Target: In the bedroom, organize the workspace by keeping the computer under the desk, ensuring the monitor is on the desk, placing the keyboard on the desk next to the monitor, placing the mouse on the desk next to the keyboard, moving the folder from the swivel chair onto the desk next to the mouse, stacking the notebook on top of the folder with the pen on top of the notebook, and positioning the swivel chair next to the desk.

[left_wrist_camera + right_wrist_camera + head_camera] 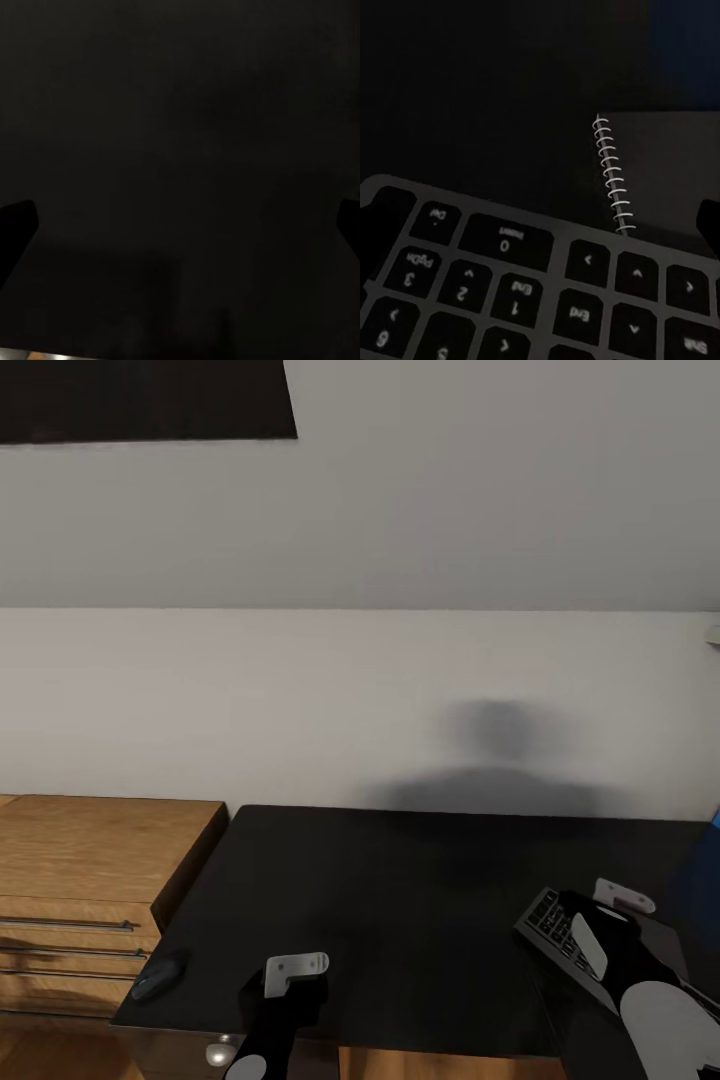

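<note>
on the glossy black worktop (400, 900) the small dark mouse (157, 977) rests; right fingers (588, 945) hold the slim dark-keyed keyboard (548, 925), left fingers (296, 967) wide, most steps remain.

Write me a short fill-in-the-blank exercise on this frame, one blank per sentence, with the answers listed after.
1. The mouse lies near the desk's front ____ corner in the head view.
2. The right gripper hovers over the ____.
3. Beyond the keyboard lies a notebook bound with a wire ____.
4. Left of the desk stands a ____ dresser.

Answers: left; keyboard; spiral; wooden
</note>
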Controlling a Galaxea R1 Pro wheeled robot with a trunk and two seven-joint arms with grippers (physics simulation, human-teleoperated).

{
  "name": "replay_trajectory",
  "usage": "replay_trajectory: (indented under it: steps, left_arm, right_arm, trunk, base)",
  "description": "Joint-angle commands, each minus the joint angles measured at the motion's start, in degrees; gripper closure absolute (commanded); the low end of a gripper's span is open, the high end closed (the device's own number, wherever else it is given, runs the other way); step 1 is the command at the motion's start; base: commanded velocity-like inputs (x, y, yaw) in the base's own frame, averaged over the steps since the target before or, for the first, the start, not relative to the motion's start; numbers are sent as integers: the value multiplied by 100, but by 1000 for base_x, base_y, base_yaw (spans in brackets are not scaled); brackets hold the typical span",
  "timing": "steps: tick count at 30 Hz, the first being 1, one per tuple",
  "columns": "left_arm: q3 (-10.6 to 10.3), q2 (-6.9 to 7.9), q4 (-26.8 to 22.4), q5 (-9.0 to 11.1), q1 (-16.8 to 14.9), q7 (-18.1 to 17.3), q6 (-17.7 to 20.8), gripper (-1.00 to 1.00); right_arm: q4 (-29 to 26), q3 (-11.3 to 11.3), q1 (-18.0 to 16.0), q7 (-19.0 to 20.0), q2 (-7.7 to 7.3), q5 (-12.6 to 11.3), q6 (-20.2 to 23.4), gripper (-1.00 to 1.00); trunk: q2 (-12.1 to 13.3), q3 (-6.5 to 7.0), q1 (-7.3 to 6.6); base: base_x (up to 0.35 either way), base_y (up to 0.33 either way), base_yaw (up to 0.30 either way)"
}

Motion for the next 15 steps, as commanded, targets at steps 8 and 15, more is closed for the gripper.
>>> replay_trajectory:
  steps: [8, 15]
  left_arm:
    - [-69, 3, -14, 61, -2, 44, 11, -100]
    - [-219, 14, -15, 60, -2, 47, 3, -100]
  right_arm:
    - [38, -9, 9, 28, -66, -45, -856, -100]
    - [129, -29, 16, 36, -147, -72, -1500, -100]
  trunk:
    - [-4, -5, 0]
    - [-4, -5, 0]
  base:
    - [0, 0, 0]
    - [0, 0, 0]
